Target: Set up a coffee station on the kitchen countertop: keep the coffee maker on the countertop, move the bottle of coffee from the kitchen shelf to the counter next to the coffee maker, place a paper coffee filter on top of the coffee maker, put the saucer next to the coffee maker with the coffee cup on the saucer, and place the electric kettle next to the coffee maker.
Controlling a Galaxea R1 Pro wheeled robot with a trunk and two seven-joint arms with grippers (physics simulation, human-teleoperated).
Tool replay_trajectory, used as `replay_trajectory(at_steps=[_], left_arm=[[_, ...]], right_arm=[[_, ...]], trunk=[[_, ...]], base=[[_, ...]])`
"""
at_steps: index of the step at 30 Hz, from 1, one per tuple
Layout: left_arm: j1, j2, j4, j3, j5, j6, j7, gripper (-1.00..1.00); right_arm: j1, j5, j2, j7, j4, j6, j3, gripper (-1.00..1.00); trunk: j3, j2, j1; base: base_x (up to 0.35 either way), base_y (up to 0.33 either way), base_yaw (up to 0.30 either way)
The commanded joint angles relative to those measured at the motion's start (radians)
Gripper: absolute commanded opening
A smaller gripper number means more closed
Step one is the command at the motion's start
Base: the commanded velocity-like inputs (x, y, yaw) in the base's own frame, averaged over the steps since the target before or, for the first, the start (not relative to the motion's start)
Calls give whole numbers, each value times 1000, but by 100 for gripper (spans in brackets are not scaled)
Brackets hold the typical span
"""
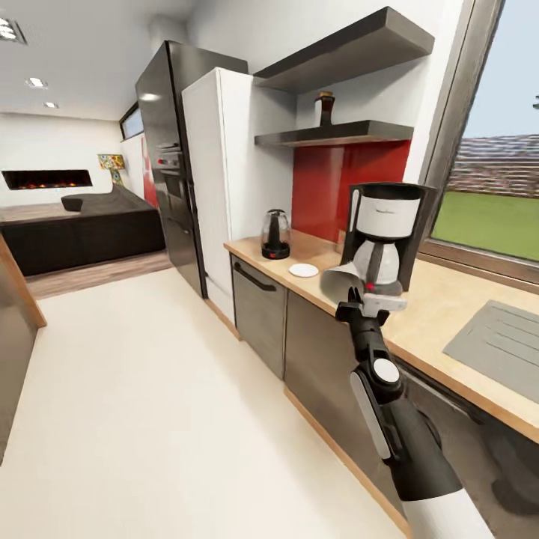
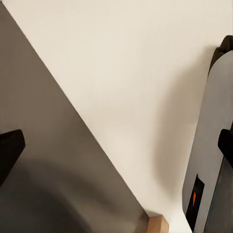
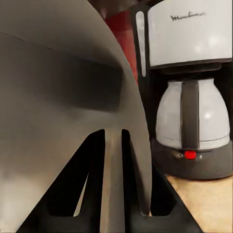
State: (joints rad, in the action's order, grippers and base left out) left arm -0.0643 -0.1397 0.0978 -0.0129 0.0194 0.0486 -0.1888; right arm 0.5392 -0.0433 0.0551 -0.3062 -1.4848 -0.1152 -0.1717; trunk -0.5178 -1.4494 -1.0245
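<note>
Off to the gripper's left, the kettle (image 1: 275,234) stands at the counter's (image 1: 442,311) far end, the saucer (image 1: 304,270) nearer. Higher up, the coffee bottle (image 1: 324,108) waits on the shelf (image 1: 337,135). Right gripper (image 1: 364,296) is pinched shut on the paper filter (image 3: 63,107), just short of the coffee maker (image 1: 385,236), lettering there reading Moulinex. Beyond: a sink (image 1: 501,344), window, pale floor. Left gripper: can't tell.

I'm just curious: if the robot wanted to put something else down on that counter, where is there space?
Bare counter lies between the coffee maker and the sink, also between saucer and coffee maker. The far end is tighter: kettle and saucer sit close together.
</note>
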Motion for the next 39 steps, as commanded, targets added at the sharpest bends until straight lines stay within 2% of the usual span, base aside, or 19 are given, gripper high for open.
replay_trajectory(at_steps=[1,22,39], left_arm=[[0,0,2,-1,2,5,-1,100],[0,0,2,0,2,5,-1,100],[0,0,3,1,2,5,-1,100]], right_arm=[[1,-7,0,-5,-2,-4,-2,-100],[1,-7,-2,-5,2,-3,-2,-100],[1,-1,-4,-2,18,-4,-6,-100]], trunk=[[-2,-1,0],[-14,-1,0],[-16,-1,0]], base=[[241,230,277],[282,179,270],[330,81,26]])
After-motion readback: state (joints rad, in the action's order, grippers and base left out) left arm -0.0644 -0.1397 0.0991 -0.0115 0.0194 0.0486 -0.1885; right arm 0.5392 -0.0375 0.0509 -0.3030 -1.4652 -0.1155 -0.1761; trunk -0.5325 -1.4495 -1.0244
